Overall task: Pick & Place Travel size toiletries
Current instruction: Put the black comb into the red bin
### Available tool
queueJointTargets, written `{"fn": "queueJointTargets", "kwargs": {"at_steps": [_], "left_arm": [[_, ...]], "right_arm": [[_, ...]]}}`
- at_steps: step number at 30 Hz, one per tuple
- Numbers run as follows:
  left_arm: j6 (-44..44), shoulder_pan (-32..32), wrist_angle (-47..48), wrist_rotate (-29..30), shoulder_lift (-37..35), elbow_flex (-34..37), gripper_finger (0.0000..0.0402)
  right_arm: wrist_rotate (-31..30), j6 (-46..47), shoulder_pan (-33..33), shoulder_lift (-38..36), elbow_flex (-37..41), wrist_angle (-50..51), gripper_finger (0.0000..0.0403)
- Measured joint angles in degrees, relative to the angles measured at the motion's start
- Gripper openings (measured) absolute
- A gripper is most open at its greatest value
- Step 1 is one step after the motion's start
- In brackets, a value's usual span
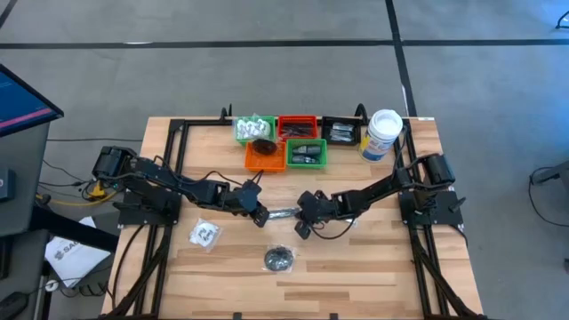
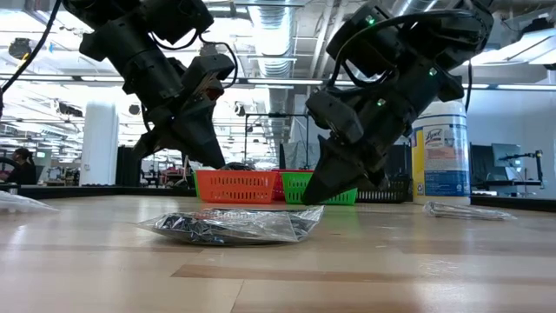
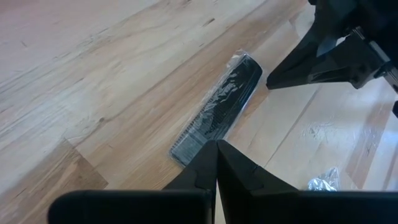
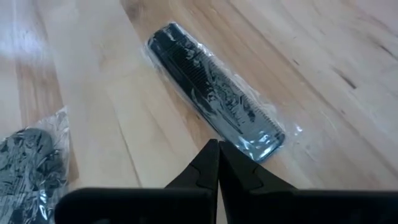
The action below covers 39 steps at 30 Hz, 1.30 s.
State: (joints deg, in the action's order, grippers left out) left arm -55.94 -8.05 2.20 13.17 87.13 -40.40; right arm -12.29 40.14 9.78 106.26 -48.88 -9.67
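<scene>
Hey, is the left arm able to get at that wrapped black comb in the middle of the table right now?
Probably yes. The left gripper, shut, hangs just over one end of the comb with bare wood around it. The right gripper, also shut, hovers at the other end, so the two could crowd each other.

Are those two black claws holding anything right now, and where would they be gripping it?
Nothing is held. Both the left gripper and right gripper are shut and empty, poised at either end of the plastic-wrapped black comb lying on the table.

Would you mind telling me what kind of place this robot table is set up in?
Probably a large open lab or workshop: exposed ceiling ducts and strip lights overhead, a grey floor marked with dark tape lines, and a monitor on a stand beside the wooden table.
</scene>
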Motion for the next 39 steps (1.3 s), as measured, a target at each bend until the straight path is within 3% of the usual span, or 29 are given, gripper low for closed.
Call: {"fn": "queueJointTargets", "kwargs": {"at_steps": [20,39], "left_arm": [[0.2,0.0,0.0,0.0,0.0,0.0,0.0001],[0.2,1.0,-0.6,-3.3,0.0,0.0,0.0001]], "right_arm": [[-3.0,0.4,-0.1,0.0,0.0,5.6,0.0000],[-2.6,1.9,0.3,-0.1,0.1,0.8,0.0000]]}}
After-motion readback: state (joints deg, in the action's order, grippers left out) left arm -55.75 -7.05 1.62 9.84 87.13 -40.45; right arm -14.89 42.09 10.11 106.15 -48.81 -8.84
